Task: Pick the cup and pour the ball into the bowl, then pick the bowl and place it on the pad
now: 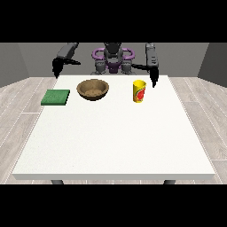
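The job is only just beginning, I think. The yellow cup (pixel 139 91) is standing upright on the white counter (pixel 115 142), and nothing is holding it. The brown bowl (pixel 92 89) is sitting at about 9 o'clock from the cup, well apart from it. The green pad (pixel 56 97) is lying further out the same way, at 9 o'clock from the bowl. The ball is not showing; it may be hiding inside the cup.

The hand at the view's right (pixel 154 79) is hanging at about 1 o'clock from the cup, near it but not touching it. It is pointing down and holding nothing. I cannot tell how wide its fingers are spreading. The hand at the view's left (pixel 56 68) is hanging past the counter's far corner, at about 12 o'clock from the pad, also holding nothing, and I cannot tell its fingers either.

Next, the nearer hand probably needs to be coming down beside the cup and wrapping round it, keeping it upright until it is over the bowl.
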{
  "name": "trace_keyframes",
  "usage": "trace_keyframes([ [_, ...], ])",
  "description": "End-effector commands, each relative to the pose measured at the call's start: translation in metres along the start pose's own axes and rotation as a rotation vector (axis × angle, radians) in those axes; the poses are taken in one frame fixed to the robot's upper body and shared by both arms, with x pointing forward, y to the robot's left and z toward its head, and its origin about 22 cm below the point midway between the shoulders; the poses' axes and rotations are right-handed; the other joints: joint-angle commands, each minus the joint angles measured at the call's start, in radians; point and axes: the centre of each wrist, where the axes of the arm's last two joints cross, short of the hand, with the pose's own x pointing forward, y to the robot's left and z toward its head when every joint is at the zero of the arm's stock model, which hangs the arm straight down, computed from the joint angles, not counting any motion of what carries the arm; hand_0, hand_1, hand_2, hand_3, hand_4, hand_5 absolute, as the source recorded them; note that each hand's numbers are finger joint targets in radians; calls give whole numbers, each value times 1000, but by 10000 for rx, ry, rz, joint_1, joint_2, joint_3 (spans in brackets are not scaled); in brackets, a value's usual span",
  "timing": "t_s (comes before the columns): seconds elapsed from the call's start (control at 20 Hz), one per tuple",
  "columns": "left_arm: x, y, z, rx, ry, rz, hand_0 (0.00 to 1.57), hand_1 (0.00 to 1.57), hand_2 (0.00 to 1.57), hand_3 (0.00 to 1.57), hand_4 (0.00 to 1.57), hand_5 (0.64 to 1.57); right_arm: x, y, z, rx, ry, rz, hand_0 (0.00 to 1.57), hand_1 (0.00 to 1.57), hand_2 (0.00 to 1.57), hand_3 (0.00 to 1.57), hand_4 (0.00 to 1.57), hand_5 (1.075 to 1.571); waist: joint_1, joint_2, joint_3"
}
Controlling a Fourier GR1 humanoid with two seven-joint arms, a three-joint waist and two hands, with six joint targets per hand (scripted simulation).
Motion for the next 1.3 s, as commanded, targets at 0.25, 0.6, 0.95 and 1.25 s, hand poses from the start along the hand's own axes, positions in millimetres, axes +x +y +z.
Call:
trace_keyframes([
  [0.25,-32,-16,-8,394,-355,156,0,0,0,0,0,1271,-9,-15,-2,245,-467,50,0,0,0,0,0,1559,-360,669,-2],
  [0.6,-59,-2,8,676,36,-131,0,0,0,0,0,1238,-5,-32,1,417,-318,-173,0,0,0,0,0,1560,-496,467,-3],
  [0.95,-52,-7,-2,1201,-913,-4264,1312,1312,1571,1571,833,1511,19,-57,-26,415,-1309,-79,0,0,0,0,0,1556,-951,1562,4],
  [1.25,-53,-14,-12,1634,-959,-4721,1354,1354,1571,1571,901,1507,26,-93,-16,181,-1208,38,0,0,0,0,0,1555,-991,1252,3],
])
